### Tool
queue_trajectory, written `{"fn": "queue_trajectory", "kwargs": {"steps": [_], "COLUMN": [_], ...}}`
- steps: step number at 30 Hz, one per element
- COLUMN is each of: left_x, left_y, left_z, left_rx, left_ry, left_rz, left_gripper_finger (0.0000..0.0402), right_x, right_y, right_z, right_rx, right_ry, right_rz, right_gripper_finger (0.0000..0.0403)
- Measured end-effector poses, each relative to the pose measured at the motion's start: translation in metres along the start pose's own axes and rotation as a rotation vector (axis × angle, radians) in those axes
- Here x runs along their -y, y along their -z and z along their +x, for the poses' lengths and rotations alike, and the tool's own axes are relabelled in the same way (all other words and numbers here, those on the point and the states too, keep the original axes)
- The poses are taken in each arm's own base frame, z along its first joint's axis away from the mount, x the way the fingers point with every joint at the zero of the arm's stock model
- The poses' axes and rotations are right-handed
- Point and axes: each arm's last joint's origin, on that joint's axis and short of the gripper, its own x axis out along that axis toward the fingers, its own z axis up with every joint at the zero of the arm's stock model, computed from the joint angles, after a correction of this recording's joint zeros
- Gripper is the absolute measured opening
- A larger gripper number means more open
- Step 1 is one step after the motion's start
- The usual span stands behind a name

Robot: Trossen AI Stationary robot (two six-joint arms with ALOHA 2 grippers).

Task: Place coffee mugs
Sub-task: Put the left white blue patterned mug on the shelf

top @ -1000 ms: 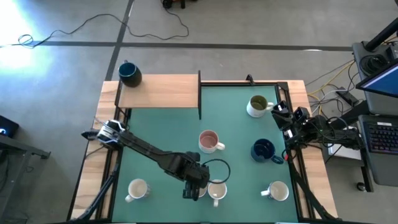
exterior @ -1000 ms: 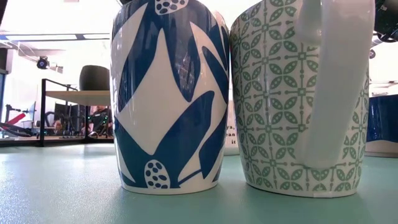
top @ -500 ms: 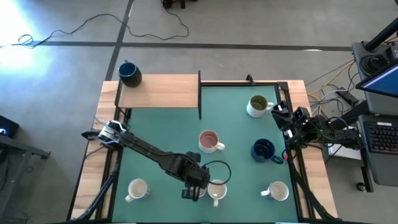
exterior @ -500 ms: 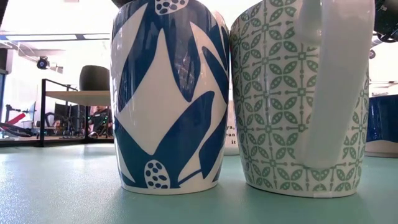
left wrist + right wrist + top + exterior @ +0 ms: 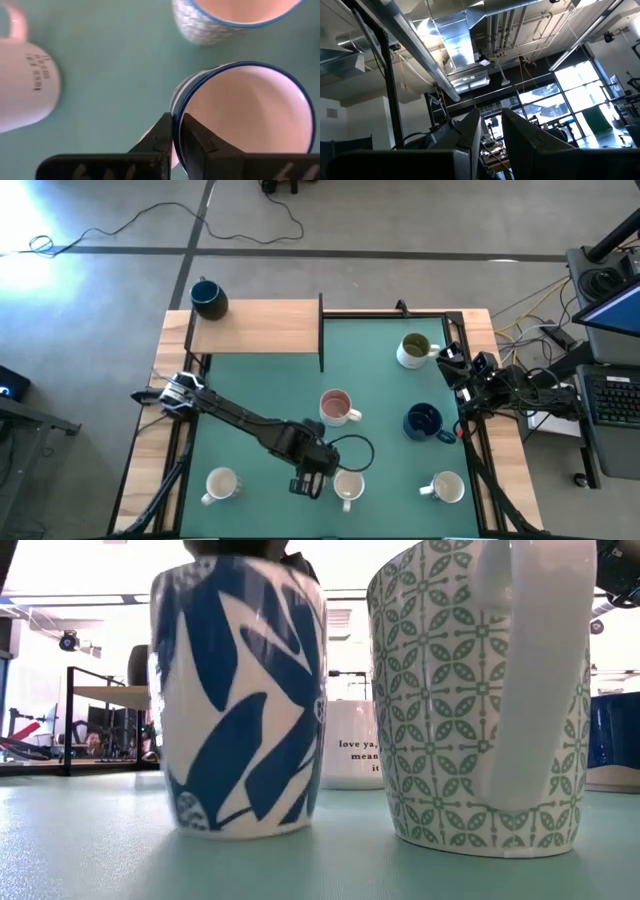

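A white mug with blue leaves (image 5: 240,700) stands close to the table's near edge, and my left gripper (image 5: 306,483) is shut on its rim from above. A green-patterned mug (image 5: 480,700) stands just to its right, a gap between them. Other mugs stand on the green mat: pink inside (image 5: 336,407), olive-green inside (image 5: 413,350), dark blue (image 5: 424,421), white (image 5: 446,487) and white (image 5: 221,483). One more dark blue mug (image 5: 209,298) sits on the wooden shelf. My right gripper (image 5: 450,362) rests at the right edge, pointing up at the ceiling, fingers a little apart. My left gripper pinches the blue-leaf mug's rim (image 5: 181,99), one finger (image 5: 196,139) inside the cup and one (image 5: 161,136) outside its wall. The fingers come steeply from above. The mug stays about upright; whether its base touches the mat I cannot tell.
A lettered white mug (image 5: 350,745) shows behind the gap between the two near mugs. The wooden shelf (image 5: 255,326) with an upright dark divider (image 5: 321,330) fills the far left. Bare mat lies between the white mug at the near left and the held mug.
My left gripper has shut on the blue-leaf mug's rim and shifted a little toward the table's left edge. The mug has moved left with it, away from the green-patterned mug, and has turned about its own axis, showing a different part of its pattern.
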Motion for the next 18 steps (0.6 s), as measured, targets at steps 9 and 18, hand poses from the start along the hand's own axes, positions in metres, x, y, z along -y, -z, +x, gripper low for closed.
{"fn": "queue_trajectory", "kwargs": {"steps": [9,18], "left_x": [-0.022,-0.063], "left_y": [0.002,0.005], "left_z": [-0.027,-0.075], "left_rx": [-0.112,-0.136], "left_ry": [-0.032,-0.040], "left_rz": [0.172,0.244], "left_gripper_finger": [0.0004,0.0003], "right_x": [0.000,0.000], "right_y": [0.000,0.000], "right_z": [0.000,0.000], "right_rx": [0.000,-0.001], "right_ry": [0.000,0.000], "right_rz": [0.000,0.000], "right_gripper_finger": [0.0068,0.0068]}}
